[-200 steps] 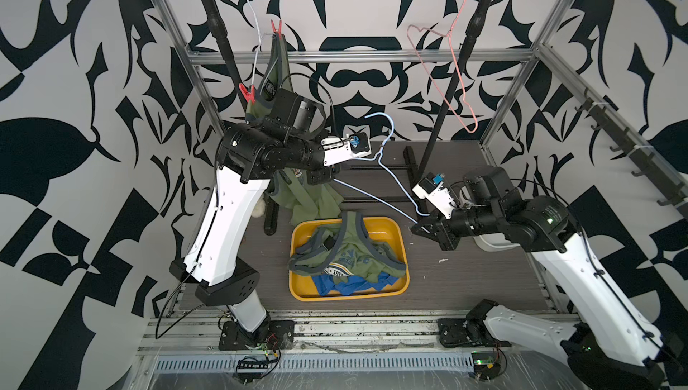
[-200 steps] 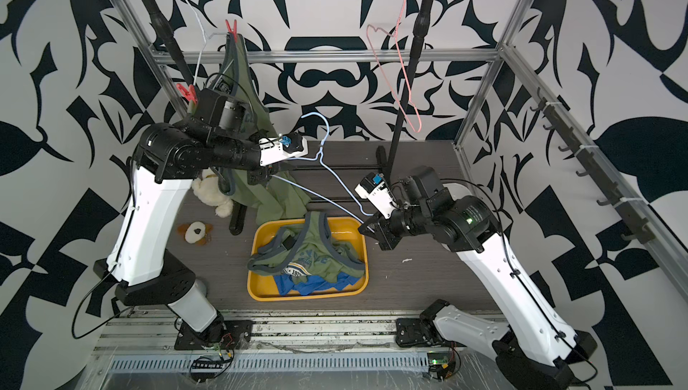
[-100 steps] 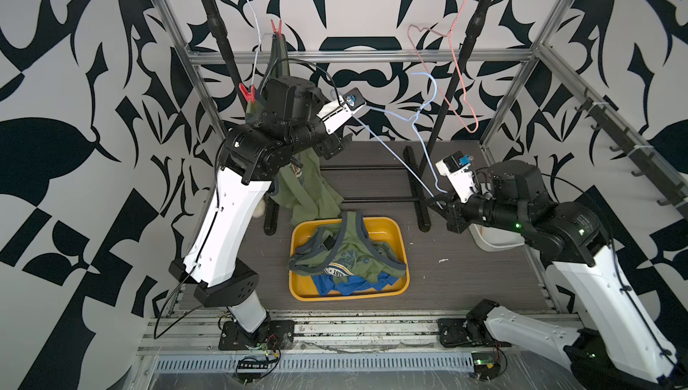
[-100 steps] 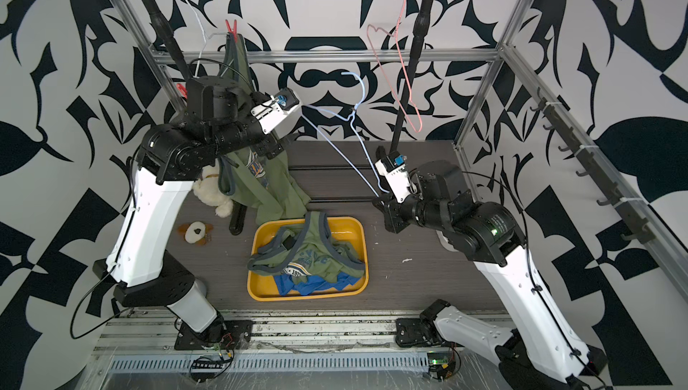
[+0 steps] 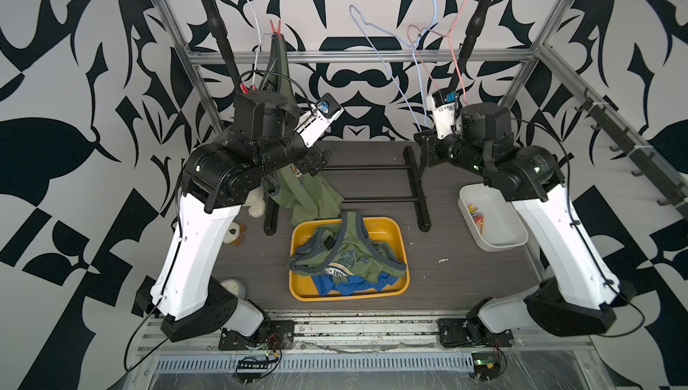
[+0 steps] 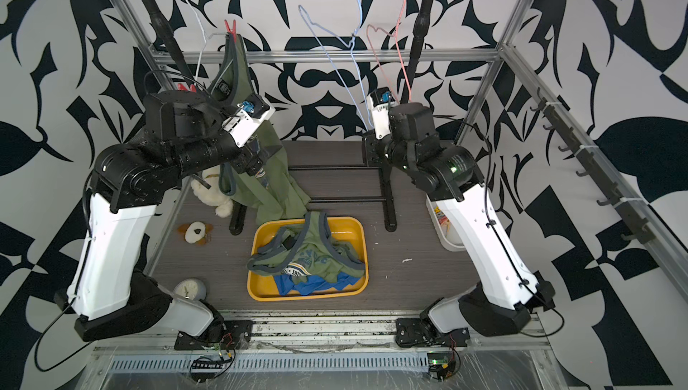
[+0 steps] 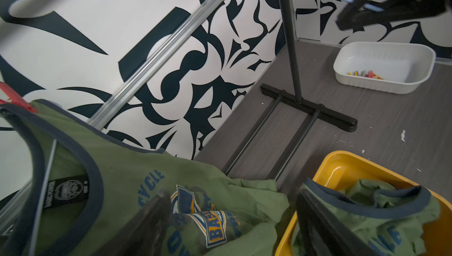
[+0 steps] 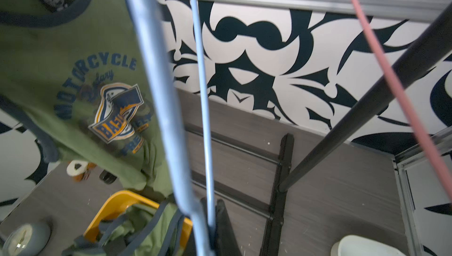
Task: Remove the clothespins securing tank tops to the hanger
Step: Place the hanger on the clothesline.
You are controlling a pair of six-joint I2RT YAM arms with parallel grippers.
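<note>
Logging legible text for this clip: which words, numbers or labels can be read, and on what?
"MOTORCYCLE": chest of the hanging tank top.
"191", end unclear: crumpled tank top in the yellow tray.
The badge below "MOTORCYCLE" and the neck label: too blurred to read.

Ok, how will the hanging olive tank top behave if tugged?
Probably floppy: the tank top drapes in loose folds. It likely snags, since a red clothespin pins its strap, and the thin white hanger may swing.

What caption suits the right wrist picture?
Right claw shut on a blue hanger, green tank top hanging nearby, yellow tray on the floor.
</note>
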